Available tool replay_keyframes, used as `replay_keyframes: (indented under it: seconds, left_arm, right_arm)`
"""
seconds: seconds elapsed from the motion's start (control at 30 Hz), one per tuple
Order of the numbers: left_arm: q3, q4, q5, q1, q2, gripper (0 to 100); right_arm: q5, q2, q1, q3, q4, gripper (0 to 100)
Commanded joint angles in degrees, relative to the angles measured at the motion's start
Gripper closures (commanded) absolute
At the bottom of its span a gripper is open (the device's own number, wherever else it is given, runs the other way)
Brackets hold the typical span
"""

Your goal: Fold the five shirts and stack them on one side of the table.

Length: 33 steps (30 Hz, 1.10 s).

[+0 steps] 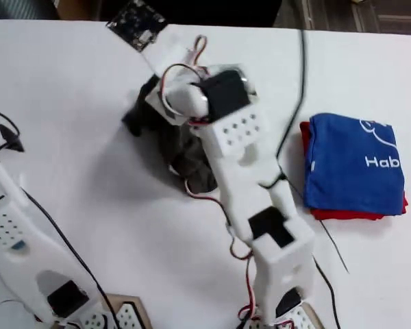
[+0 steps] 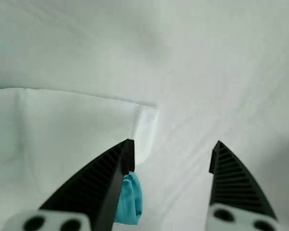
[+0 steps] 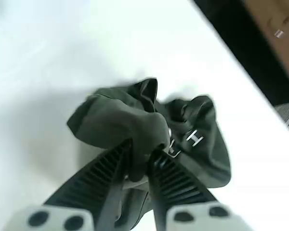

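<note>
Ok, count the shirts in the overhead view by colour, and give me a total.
Blue shirt: 1
Red shirt: 1
Dark shirt: 1
Total: 3

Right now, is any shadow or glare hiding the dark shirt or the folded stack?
High view: no glare; soft shadow on the table beside the dark shirt; the blue shirt is evenly lit. Right wrist view: shirt folds readable, table bright behind.
</note>
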Motion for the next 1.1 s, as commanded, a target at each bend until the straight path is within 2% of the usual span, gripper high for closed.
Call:
replay_keyframes:
  seconds: [0.0, 0.1, 0.3, 0.57, 0.83, 1.07]
  left_arm:
    - [0.66, 0.88, 0.09, 5.54, -4.92, 72]
    - [0.66, 0.7, -0.44, 11.25, -4.75, 72]
    - [0.31, -0.97, -7.3, 24.79, -4.4, 72]
    - [4.79, -10.99, -7.38, 37.27, -1.05, 72]
    - [5.41, -11.43, -7.74, 44.92, 2.64, 72]
    - [5.58, -22.68, -7.74, 46.59, 2.81, 72]
  right_arm:
    - [0.44, -9.54, 2.07, -2.64, 0.22, 97.8]
    - [0.44, -13.67, 7.52, -2.64, 0.22, 97.8]
    - [2.99, -15.69, 21.14, 1.67, 0.22, 97.8]
    - [3.08, -15.6, 26.59, 10.02, 0.04, 97.8]
    - [3.25, -15.34, 32.75, 11.25, -0.13, 97.8]
    - [3.25, -15.52, 34.59, 11.25, -0.13, 97.8]
